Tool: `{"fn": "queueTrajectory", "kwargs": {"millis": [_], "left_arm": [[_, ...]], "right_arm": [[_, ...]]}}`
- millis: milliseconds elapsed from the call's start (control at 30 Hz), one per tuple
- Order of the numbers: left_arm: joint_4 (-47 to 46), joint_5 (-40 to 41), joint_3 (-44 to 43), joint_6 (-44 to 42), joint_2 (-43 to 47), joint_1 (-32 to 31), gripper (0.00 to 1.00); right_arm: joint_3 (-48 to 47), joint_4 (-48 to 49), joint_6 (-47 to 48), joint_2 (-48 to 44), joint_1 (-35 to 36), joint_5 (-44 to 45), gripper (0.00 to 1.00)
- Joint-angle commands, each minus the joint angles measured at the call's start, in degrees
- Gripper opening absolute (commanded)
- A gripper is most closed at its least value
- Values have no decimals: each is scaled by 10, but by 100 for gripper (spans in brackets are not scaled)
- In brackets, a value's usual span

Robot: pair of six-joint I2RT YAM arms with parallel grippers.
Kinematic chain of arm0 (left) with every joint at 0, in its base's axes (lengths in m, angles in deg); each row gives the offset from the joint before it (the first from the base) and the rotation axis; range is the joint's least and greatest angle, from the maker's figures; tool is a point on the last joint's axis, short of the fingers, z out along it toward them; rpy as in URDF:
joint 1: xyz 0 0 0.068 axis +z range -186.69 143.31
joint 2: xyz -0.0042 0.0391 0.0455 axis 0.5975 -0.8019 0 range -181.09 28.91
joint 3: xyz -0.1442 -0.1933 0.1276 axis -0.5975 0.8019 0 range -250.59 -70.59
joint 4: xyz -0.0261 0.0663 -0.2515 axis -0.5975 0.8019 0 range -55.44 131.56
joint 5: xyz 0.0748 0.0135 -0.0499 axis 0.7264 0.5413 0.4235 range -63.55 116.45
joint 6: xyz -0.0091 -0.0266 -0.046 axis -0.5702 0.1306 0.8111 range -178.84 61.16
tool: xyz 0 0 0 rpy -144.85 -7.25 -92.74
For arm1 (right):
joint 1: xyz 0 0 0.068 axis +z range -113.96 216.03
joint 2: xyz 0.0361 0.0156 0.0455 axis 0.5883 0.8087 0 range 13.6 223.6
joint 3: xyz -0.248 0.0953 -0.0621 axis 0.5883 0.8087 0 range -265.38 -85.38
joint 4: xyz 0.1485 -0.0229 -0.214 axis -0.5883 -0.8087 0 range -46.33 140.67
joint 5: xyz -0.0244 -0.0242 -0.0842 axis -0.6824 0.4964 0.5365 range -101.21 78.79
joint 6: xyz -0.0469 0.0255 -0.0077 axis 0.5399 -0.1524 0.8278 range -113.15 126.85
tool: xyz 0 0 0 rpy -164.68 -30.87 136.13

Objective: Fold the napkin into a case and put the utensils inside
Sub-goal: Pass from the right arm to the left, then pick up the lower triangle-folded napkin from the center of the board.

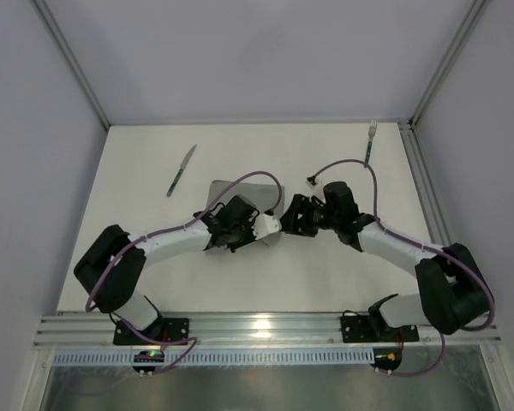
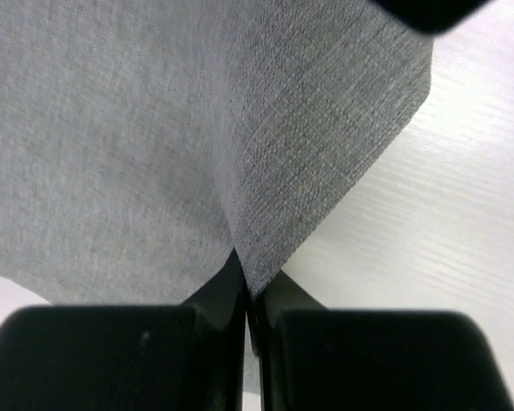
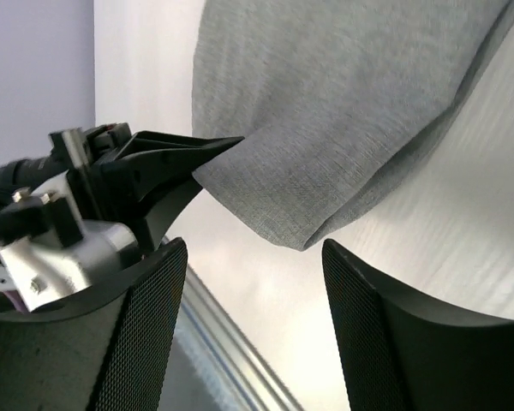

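The light-grey napkin lies partly folded at the table's centre, mostly hidden under my left wrist. My left gripper is shut on a lifted edge of the napkin, with the fabric pinched between its fingertips. My right gripper is open and empty right beside it, its fingers either side of a hanging folded corner of the napkin without touching it. The left gripper's fingers also show in the right wrist view. The knife lies at the far left and the fork at the far right, both apart from the napkin.
A metal rail runs along the table's near edge, also in the right wrist view. Frame posts and grey walls border the table on both sides. Purple cables arc over both arms.
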Motion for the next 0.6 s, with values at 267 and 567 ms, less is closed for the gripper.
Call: {"fn": "queueTrajectory", "kwargs": {"millis": [267, 567], "left_arm": [[103, -74, -59, -57, -4, 16, 0], [128, -91, -88, -65, -26, 21, 1]], "right_arm": [[153, 143, 449, -250, -2, 20, 71], [294, 292, 725, -318, 124, 80, 75]]}}
